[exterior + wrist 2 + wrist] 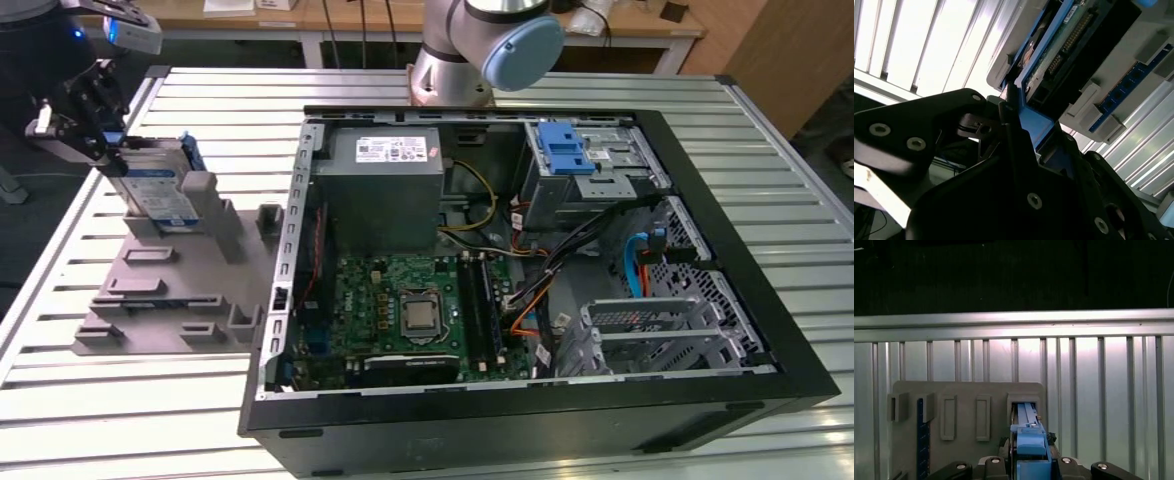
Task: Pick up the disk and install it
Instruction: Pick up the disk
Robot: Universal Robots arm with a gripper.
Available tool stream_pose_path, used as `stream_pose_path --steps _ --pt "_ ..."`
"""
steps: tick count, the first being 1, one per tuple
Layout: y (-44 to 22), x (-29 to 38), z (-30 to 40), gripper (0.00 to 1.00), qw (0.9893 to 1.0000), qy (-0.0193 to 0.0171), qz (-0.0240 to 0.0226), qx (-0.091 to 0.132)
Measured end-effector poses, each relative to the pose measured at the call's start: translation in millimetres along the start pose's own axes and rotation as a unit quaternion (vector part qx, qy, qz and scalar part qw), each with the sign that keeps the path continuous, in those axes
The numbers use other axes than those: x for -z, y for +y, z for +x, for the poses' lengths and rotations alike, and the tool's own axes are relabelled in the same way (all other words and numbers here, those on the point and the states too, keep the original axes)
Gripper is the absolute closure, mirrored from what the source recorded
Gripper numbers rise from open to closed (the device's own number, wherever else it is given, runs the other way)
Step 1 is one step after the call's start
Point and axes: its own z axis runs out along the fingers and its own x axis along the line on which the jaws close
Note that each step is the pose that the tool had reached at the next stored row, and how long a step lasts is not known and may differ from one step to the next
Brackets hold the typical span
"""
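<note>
The disk point(158, 190), silver with a blue-and-white label and a blue frame, stands on edge at the back of the grey holder point(174, 290), at the exterior view's left. My gripper point(107, 135) is at its upper edge, jaws closed against the blue frame. The first wrist view has the disk's blue edge point(1026, 432) running from between my fingers into a slot of the holder point(969, 395). A black finger point(1011, 130) presses on the blue frame of the disk point(1054, 55) in the second wrist view, where the connector side faces the camera.
The open computer case point(747, 300) lies on the slatted metal table point(160, 420), to the exterior view's right of the holder. Inside are a grey power supply point(380, 190), a motherboard point(400, 310), cables and a drive bay with a blue latch point(567, 150). The arm's base point(481, 50) stands behind the case.
</note>
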Motion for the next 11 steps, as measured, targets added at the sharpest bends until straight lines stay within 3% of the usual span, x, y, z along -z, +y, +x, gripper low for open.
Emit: stream_pose_path --steps 8,9,11 --pt "0.0 0.0 0.0 0.62 1.0000 0.0000 0.0000 0.000" --pt "0.0 0.0 0.0 0.55 1.0000 0.0000 0.0000 0.000" --pt "0.0 0.0 0.0 0.55 1.0000 0.0000 0.0000 0.000"
